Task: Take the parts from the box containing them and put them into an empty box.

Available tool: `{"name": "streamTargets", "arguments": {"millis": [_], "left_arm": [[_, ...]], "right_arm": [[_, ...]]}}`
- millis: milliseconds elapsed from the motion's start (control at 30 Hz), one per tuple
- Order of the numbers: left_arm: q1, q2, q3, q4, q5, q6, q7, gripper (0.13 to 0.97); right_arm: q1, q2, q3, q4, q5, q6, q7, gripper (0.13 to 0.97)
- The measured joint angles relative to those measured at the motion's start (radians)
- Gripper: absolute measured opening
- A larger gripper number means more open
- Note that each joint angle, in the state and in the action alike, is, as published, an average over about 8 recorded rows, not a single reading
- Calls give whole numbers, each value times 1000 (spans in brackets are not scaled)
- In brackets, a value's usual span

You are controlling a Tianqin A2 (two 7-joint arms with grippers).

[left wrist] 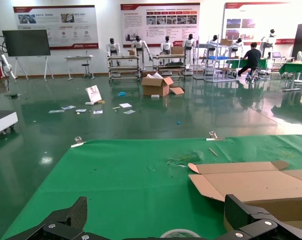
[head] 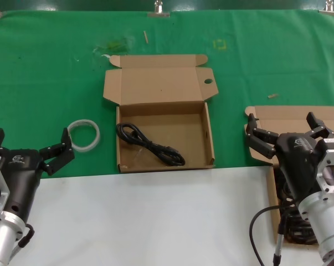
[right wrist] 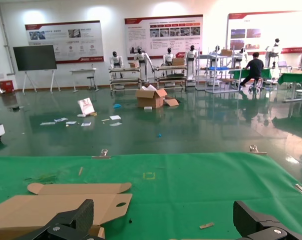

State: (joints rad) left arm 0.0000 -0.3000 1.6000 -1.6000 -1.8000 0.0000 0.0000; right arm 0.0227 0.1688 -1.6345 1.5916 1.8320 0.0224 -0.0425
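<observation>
The square brown box (head: 180, 123) with an oval hole in its lid tab (head: 209, 81) lies open at the middle and holds one black cable (head: 150, 145). The wider box (head: 291, 118) is at the right, mostly hidden under my right arm; dark cables (head: 295, 228) show in it. My right gripper (head: 287, 128) is open and empty above that box. My left gripper (head: 28, 143) is open and empty at the lower left. The holed lid also shows in the right wrist view (right wrist: 55, 205), past the open right gripper (right wrist: 163, 222). In the left wrist view the left gripper (left wrist: 156, 220) is open.
A whitish ring (head: 82, 134) lies on the green mat left of the middle box, and shows in the left wrist view (left wrist: 180, 233). A white table strip (head: 155, 221) runs along the front. The right gripper's own black wire (head: 254, 227) loops at the lower right.
</observation>
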Motion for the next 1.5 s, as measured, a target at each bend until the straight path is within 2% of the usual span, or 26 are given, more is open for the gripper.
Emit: {"name": "streamTargets", "arguments": {"millis": [1500], "left_arm": [[0, 0, 0, 0, 0, 0, 0, 966]], "right_arm": [[0, 0, 0, 0, 0, 0, 0, 966]]}}
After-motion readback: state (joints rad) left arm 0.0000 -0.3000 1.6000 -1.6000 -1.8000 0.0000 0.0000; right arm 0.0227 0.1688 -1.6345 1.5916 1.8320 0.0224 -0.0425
